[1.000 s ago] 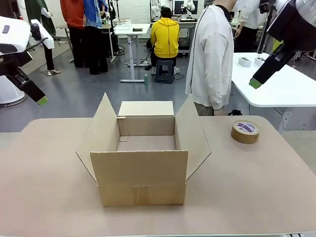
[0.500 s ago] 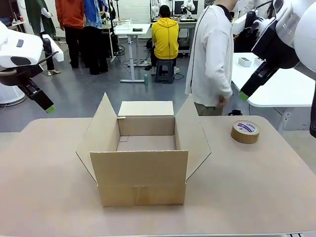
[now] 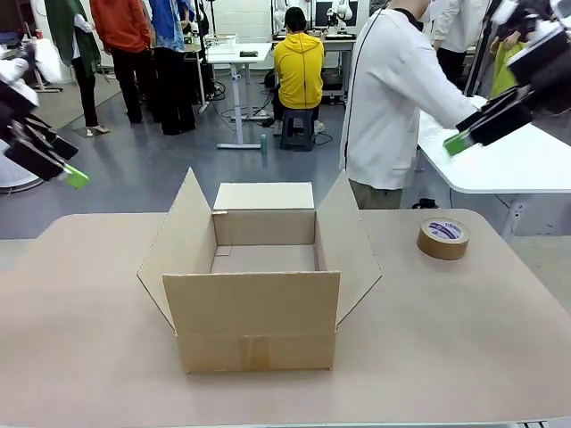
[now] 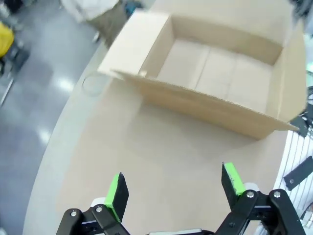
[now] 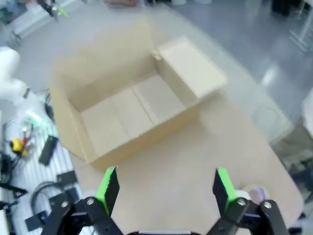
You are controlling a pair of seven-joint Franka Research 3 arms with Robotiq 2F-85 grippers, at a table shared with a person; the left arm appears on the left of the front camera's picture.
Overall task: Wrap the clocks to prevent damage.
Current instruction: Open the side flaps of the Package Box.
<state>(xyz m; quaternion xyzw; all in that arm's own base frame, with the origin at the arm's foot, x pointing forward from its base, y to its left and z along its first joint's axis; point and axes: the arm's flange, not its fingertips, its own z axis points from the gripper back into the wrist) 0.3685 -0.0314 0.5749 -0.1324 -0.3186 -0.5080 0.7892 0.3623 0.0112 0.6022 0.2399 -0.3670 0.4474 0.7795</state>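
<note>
Open cardboard box point(image 3: 259, 294) sits mid-table, long axis 12-to-6, tape roll point(image 3: 443, 238) at its 2 o'clock; where the clocks are, can't tell. Left gripper point(image 4: 174, 183) hangs high at the box's 10, right gripper point(image 5: 165, 183) high at its 2, both with jaws spread, nothing held, about equally far. Wrist views look down on the bare box floor, partly hidden from the front by the near wall; person point(image 3: 393, 98) at 12 leans toward a white side table point(image 3: 526, 169).
</note>
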